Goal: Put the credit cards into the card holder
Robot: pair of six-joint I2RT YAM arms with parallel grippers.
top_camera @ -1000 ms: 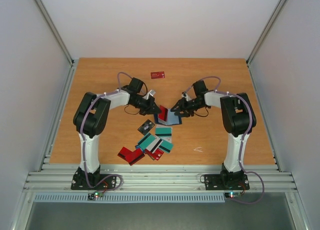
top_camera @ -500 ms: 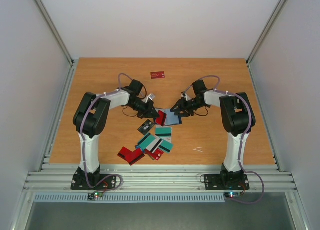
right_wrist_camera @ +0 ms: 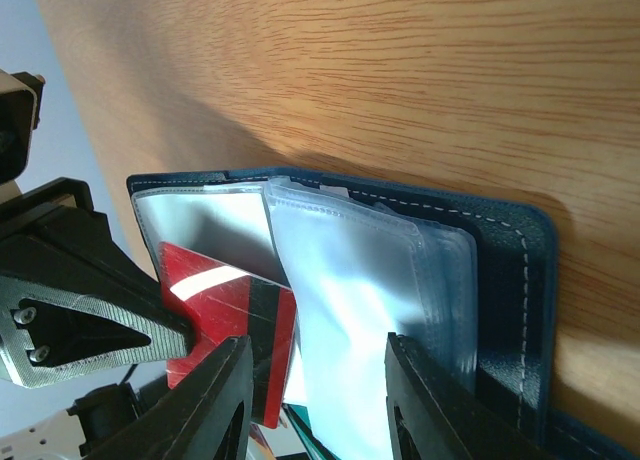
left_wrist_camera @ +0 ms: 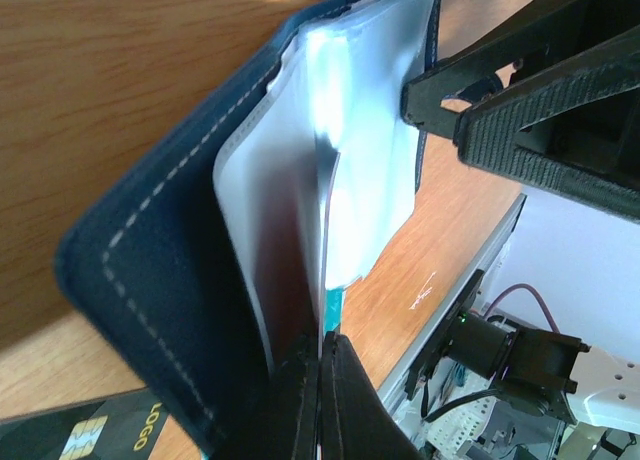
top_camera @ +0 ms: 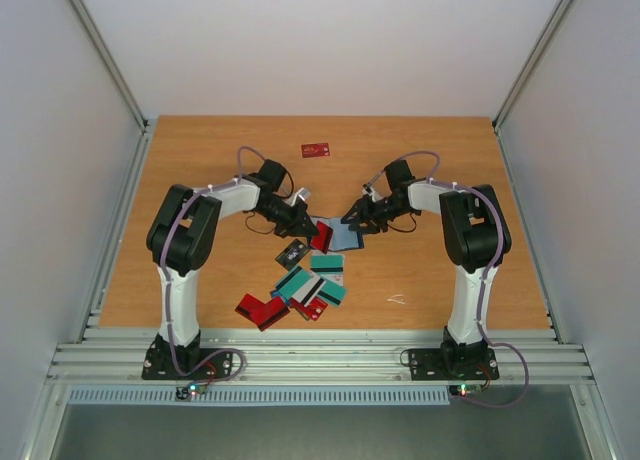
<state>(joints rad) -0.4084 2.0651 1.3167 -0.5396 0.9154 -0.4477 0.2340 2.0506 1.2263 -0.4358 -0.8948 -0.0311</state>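
Two arms meet over the open holder at mid-table.
On the wooden table, a lone red card lies at 12 o'clock of the dark navy folding card holder and a heap of red, teal and dark plastic cards lies at 7 o'clock. The left gripper reaches in from 9 o'clock, pinched tight on a red striped card among the clear sleeves. The right gripper reaches in from 3 o'clock and straddles them half-spread; whether it has a hold on them is unclear.

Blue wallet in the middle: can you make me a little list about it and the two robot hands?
wallet: dark navy folding card holder, open, clear sleeves showing
left gripper: shut on a red plastic card with black stripe, held against the open wallet
right gripper: half-spread astride the holder's sleeves
loose cards: red, teal, dark pile nearer the arms
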